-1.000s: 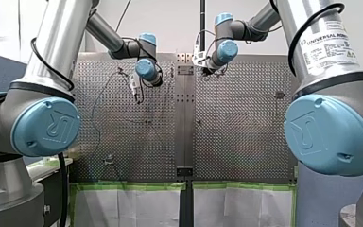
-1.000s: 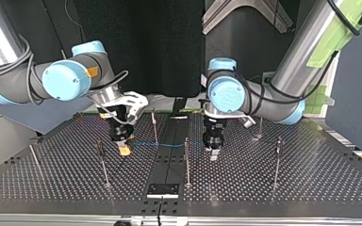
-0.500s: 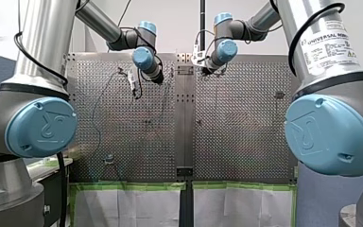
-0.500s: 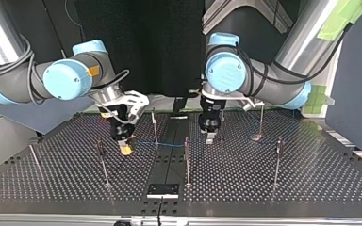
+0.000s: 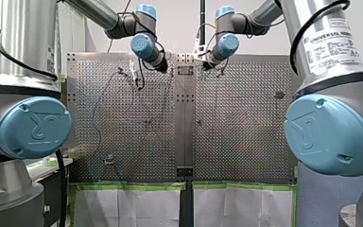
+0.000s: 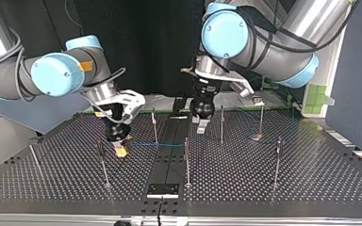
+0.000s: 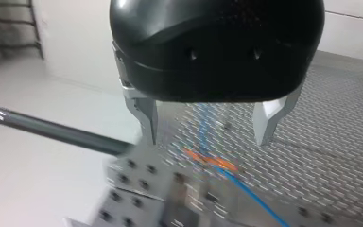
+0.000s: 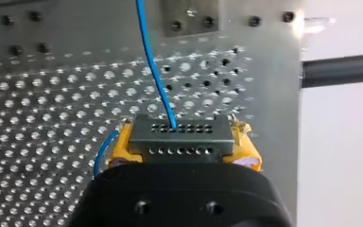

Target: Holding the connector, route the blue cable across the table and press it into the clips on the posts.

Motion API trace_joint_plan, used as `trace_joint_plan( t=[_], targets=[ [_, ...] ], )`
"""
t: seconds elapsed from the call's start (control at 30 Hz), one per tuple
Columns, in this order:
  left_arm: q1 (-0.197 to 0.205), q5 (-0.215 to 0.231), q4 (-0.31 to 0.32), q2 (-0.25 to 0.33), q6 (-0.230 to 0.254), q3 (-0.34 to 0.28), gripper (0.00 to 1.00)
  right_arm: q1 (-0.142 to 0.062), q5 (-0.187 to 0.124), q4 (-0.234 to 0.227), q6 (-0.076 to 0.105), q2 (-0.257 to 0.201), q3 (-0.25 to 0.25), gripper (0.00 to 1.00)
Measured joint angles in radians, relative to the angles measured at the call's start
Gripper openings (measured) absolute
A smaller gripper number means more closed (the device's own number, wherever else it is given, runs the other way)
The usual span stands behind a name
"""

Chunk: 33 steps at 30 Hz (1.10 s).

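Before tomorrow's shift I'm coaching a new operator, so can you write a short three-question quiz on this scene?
1. True or false: my left tool is open and holds nothing.
2. Which holds the connector? A) my left tool B) my right tool C) neither
3. Fill in: the cable leaving the connector is ____ in colour.

Key: 1 true; 2 B; 3 blue.

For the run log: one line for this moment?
right gripper shut on connector | left gripper open, empty | blue cable leads from connector
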Motion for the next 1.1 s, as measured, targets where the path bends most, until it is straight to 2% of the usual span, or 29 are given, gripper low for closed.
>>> trace_joint_plan(
  t=[0.1, 0.23, 0.5, 0.73, 0.93, 1.1],
  targets=[
    [-0.026, -0.01, 0.016, 0.02, -0.006, 0.02, 1.0, -0.002, 0.003, 0.002, 0.003, -0.004, 0.001, 0.0],
    [-0.064, 0.001, 0.022, 0.027, -0.008, 0.04, 1.0, -0.005, 0.006, 0.005, 0.006, -0.006, 0.001, 0.0],
    [-0.126, 0.004, 0.017, -0.011, 0.002, 0.071, 1.0, -0.01, 0.008, 0.014, 0.008, -0.01, 0.002, 0.0],
    [-0.139, -0.019, -0.003, -0.068, 0.008, 0.127, 1.0, -0.018, 0.011, 0.021, 0.014, -0.014, 0.002, 0.0],
    [-0.145, -0.061, -0.02, -0.121, 0.021, 0.179, 1.0, -0.019, 0.012, 0.022, 0.012, -0.015, 0.004, 0.0],
    [-0.141, -0.072, -0.017, -0.152, 0.02, 0.217, 1.0, -0.02, 0.012, 0.022, 0.009, -0.015, 0.005, 0.0]
  ],
)
